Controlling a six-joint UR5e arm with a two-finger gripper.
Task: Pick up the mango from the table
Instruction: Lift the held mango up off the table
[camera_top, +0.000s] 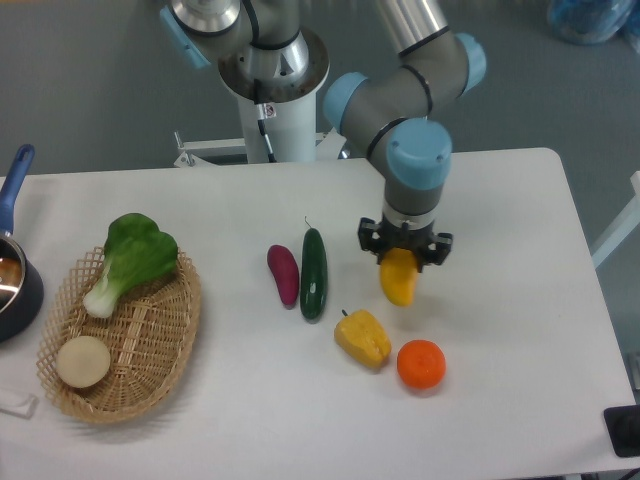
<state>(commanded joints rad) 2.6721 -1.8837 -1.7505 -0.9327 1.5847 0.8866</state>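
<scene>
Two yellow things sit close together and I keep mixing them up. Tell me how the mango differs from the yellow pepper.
The mango is smooth and elongated; the pepper is lumpy and blocky. The mango is clamped in the gripper; the pepper lies free on the table. The pepper has a small dark stem; the mango shows none. Both are yellow-orange.

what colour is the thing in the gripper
Yellow-orange: it is the mango, held by the gripper, clearest in the fixed camera view.

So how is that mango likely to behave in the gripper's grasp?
The mango looks smooth and tapered, so it may slip in the gripper. Only its upper end seems held, so it could pivot. It looks stiff, not floppy.
</scene>
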